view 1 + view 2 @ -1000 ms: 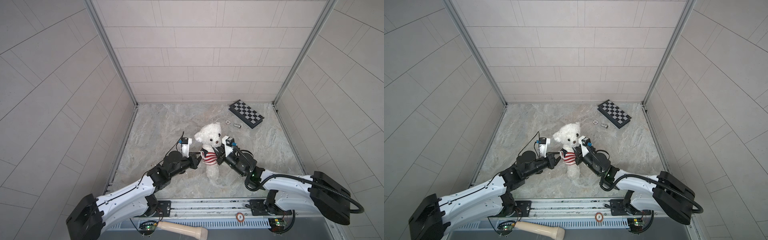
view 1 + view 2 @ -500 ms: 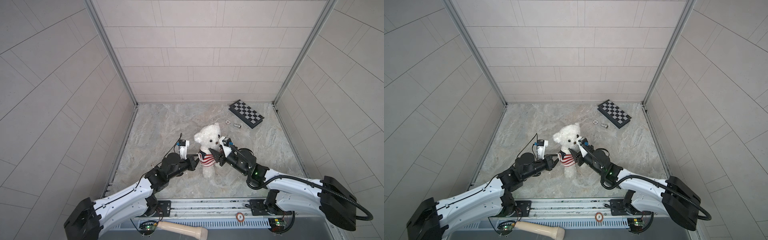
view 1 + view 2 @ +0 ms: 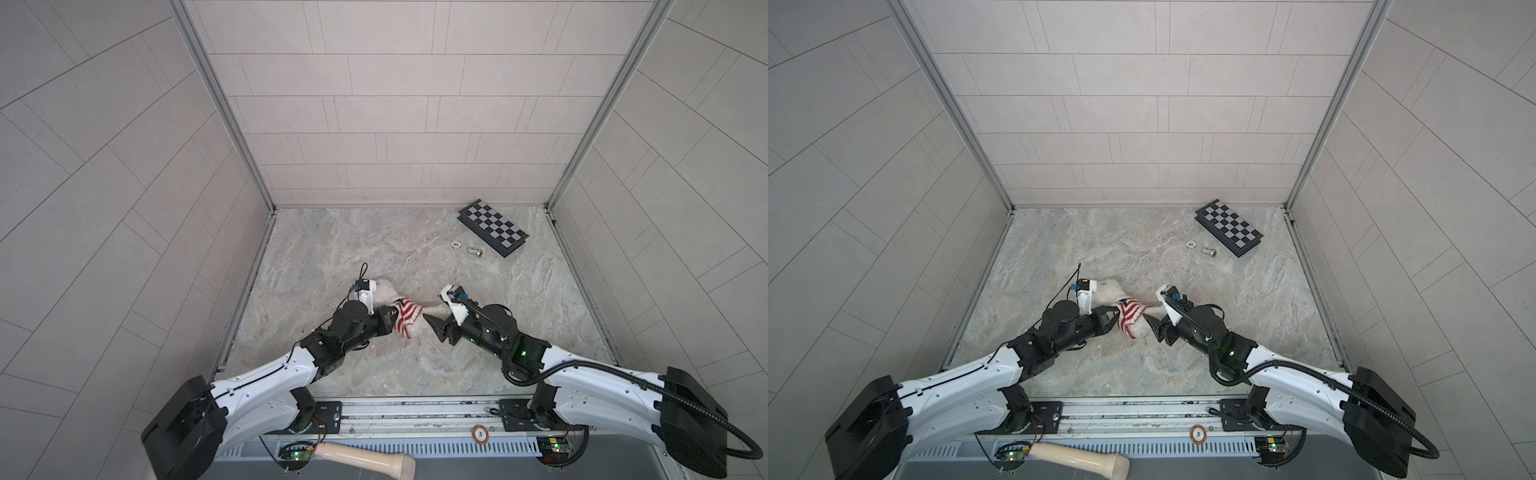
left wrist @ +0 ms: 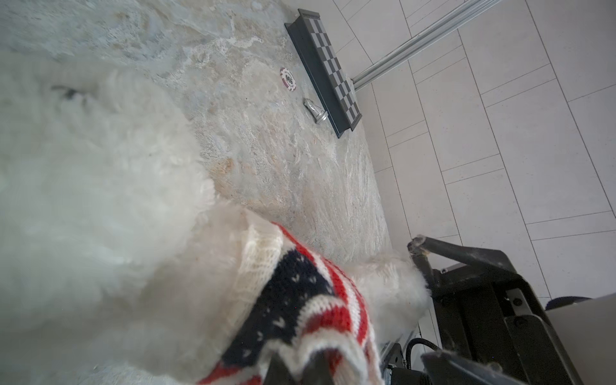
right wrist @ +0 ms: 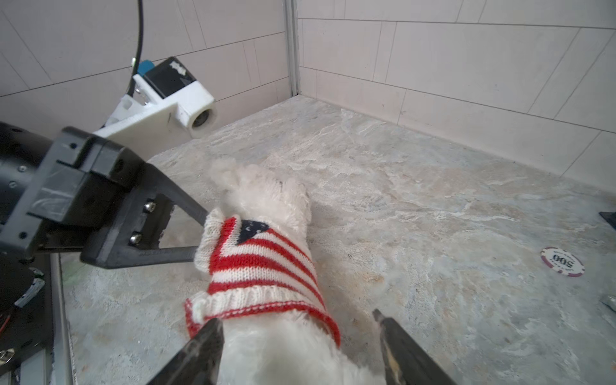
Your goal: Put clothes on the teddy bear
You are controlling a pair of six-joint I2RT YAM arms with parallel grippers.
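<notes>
Teddy bear (image 3: 386,291) now flat, right claw (image 3: 432,328) off

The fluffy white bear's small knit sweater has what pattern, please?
Red-and-white stripes, navy starred patch on sweater; right wrist view.

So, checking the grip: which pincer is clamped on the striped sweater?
The left pincer, shut on the striped sweater; the right pincer stands open around the teddy bear.

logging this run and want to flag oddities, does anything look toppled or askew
The teddy bear lies tipped over on the table, striped sweater pinched at one edge by the left gripper. A silver chess piece lies on its side beside the chessboard.
</notes>
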